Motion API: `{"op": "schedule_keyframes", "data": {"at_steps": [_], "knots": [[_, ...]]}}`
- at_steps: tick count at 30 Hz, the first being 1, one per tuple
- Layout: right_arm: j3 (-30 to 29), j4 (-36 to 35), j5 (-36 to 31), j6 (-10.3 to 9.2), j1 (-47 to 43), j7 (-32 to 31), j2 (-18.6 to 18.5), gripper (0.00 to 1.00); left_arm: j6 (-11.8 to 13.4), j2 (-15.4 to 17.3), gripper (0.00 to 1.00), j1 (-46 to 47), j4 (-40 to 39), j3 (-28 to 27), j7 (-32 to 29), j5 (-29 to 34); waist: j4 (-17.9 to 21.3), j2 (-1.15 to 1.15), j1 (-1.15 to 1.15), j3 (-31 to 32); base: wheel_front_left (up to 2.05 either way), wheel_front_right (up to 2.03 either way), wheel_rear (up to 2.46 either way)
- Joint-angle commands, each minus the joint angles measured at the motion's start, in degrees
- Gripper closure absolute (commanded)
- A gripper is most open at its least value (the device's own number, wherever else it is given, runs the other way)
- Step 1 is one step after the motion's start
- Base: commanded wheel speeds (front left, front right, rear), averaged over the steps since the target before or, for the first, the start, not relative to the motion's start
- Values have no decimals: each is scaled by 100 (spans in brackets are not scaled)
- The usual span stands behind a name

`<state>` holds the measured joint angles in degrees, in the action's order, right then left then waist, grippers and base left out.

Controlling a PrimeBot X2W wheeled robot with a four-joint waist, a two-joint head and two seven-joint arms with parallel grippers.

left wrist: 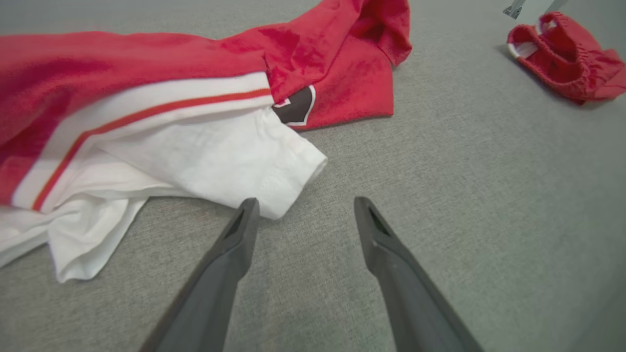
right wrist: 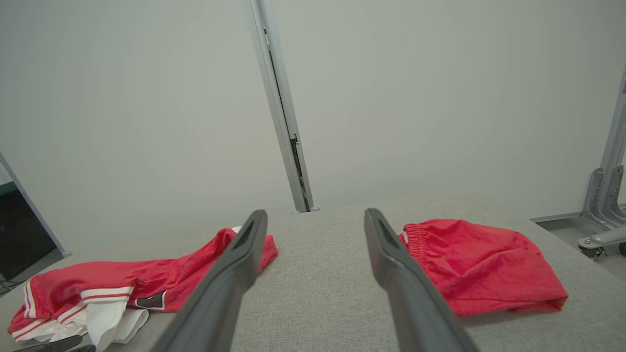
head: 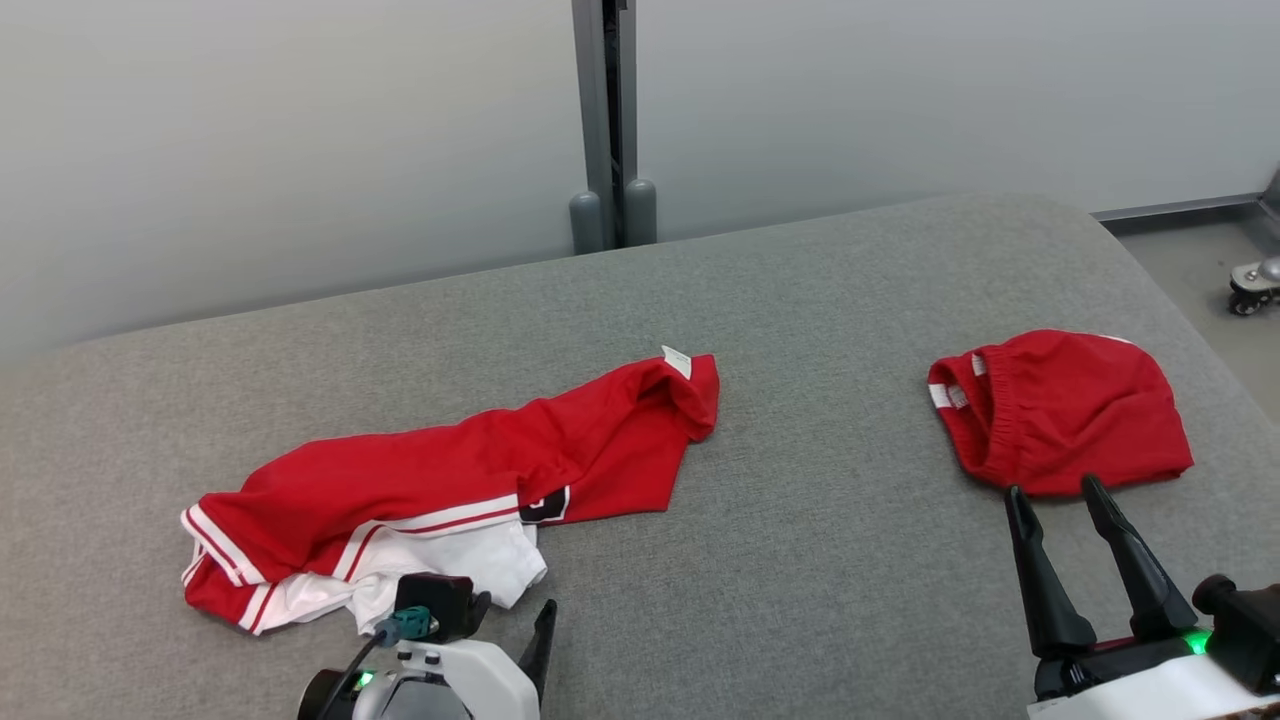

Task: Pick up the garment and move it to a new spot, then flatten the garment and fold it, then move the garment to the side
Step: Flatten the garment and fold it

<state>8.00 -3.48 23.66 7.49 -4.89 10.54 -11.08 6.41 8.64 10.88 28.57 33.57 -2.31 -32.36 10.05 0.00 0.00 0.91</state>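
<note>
A crumpled red and white garment (head: 450, 470) lies on the left part of the grey cloth surface (head: 800, 300), a white sleeve sticking out toward me. My left gripper (head: 510, 612) stands open just in front of that sleeve. In the left wrist view the garment (left wrist: 146, 63) fills the upper left, and the sleeve's end touches the left fingertip of the gripper (left wrist: 305, 205), with nothing between the fingers. My right gripper (head: 1052, 488) is open, its tips at the near edge of bunched red shorts (head: 1070, 410). The right wrist view has the gripper (right wrist: 315, 215) between the garment (right wrist: 122, 283) and the shorts (right wrist: 479, 264).
A pale wall with a grey upright post (head: 605, 120) stands behind the surface. The surface's rounded far right corner drops to the floor, where a caster wheel (head: 1250, 290) sits. Bare grey cloth lies between the two red pieces.
</note>
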Motion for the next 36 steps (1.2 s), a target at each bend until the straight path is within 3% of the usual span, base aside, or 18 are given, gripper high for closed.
{"op": "schedule_keyframes", "data": {"at_steps": [1, 7, 10, 11, 12, 13, 14, 24, 32, 36], "knots": [[7, -17, -38, 3, 82, 1, -20, 0, 50, 30, 0, 124, 141, -34, 24, 15, 97, 0, 0, -50, 0, 0, 0], [39, 7, -51, 3, 103, 19, -18, 0, 322, -27, 0, 481, 830, -119, 145, 120, 275, 0, 0, -111, 0, 0, 0], [41, 32, -45, 3, 118, 42, -28, 0, 294, -62, 0, 621, 1090, -132, 152, 84, 302, 0, 0, -121, 0, 0, 0], [37, 47, -38, 3, 127, 51, -30, 0, 285, -67, 20, 674, 1161, -128, 132, 74, 301, 0, 0, -119, 0, 0, 0], [36, 65, -35, 3, 138, 53, -26, 0, 268, -80, 52, 720, 1232, -127, 86, 50, 297, 0, 0, -115, 0, 0, 0], [35, 84, -35, 3, 144, 59, -21, 0, 258, -93, 68, 764, 1290, -122, 43, 45, 288, 0, 0, -104, 0, 0, 0], [39, 99, -33, 3, 150, 62, -17, 0, 239, -96, 100, 810, 1337, -114, -5, 34, 276, 0, 0, -93, 0, 0, 0], [19, 141, -51, 3, 92, 63, -13, 0, -124, -71, 100, 1193, 1438, 101, -1267, -192, 39, 0, 0, 57, 0, 0, 0], [-106, 110, -22, 3, -73, 115, 22, 0, -30, 235, 100, 1189, 562, 106, -1557, -144, -371, 0, 0, 171, 0, 0, 0], [-132, 146, 19, 3, -152, 143, 51, 0, 83, 667, 100, 941, -379, 132, -1920, -87, -664, 0, 0, 228, 0, 0, 0]]}}
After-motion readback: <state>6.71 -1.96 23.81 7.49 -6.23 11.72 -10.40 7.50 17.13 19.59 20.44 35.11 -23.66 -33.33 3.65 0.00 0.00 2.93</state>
